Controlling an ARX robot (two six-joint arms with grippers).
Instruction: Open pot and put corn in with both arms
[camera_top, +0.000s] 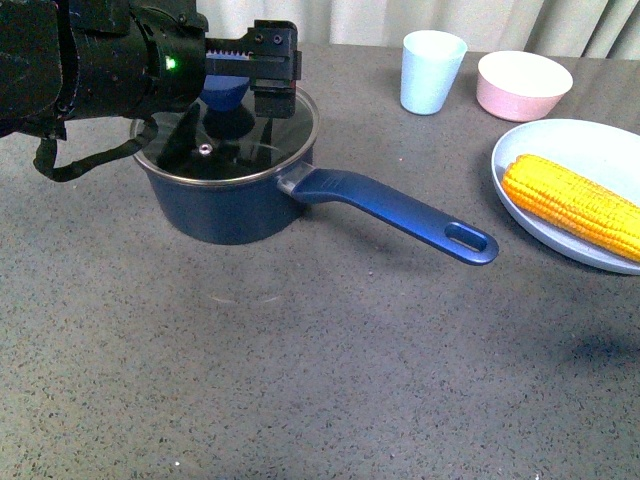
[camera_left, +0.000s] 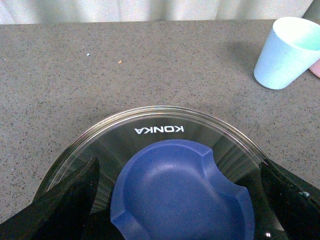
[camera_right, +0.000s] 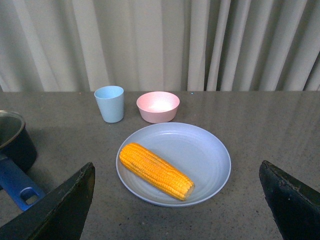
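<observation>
My left arm, black with looped black cables and a small green light glowing on it, stretched in from the left edge of the front view, roughly level above the dark navy-blue round saucepan. My right arm did not show in that view.

The saucepan stood on the speckled grey bench, left of centre and towards the back. Its clear glass lid with a steel rim sat on it, with the white word KONKA printed on the glass. The long blue handle, with a hole at its end, pointed right and towards me. The long yellow-orange corn cob, with rows of kernels showing, lay on a pale blue round plate at the right of the bench, well apart from the saucepan. Behind the plate stood a pale blue cup and a pink bowl, near each other.

My left claw was spread wide, with one black finger on each side of the lid's round blue knob. The left wrist view showed a gap on both sides, so it gripped nothing. My right claw was also spread wide and held nothing. It hung above the bench just short of the plate, with the corn cob ahead of it.
</observation>
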